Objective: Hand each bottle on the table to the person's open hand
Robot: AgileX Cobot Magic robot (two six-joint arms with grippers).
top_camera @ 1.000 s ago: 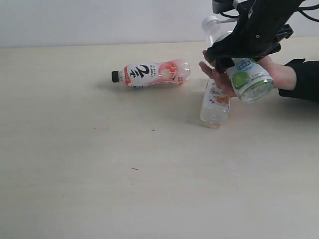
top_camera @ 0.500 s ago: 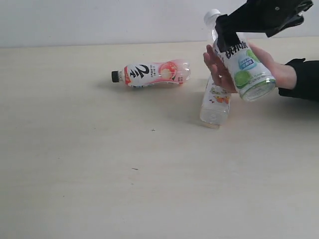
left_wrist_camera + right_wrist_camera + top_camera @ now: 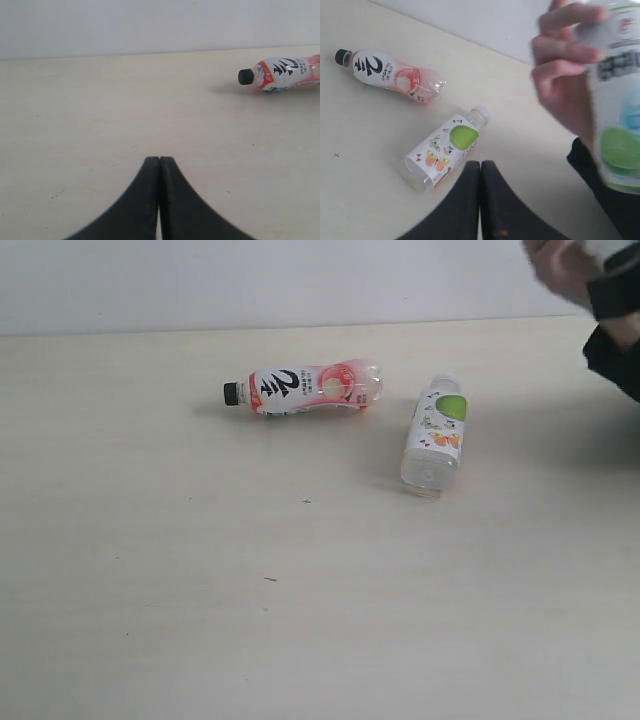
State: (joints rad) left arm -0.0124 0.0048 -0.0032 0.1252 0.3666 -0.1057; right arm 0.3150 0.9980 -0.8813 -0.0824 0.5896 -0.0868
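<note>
The left gripper (image 3: 159,162) is pressed shut on nothing, over the table (image 3: 100,110). The right gripper (image 3: 480,166) is also closed and empty, high above the table near the person's hand. The green-patch bottle (image 3: 444,149) lies on its side, apart from the pink bottle (image 3: 390,74), which also lies flat, its black cap pointing away. Beyond them, blurred, the hand (image 3: 565,80) grips the lime bottle (image 3: 619,100), lifted off the table.

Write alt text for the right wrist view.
A person's hand grips a lime-label bottle, both blurred. Two more bottles lie on the beige table: a pink-and-white bottle with a black cap and a green-patch bottle with butterflies. The right claw is shut and empty in the foreground.
</note>
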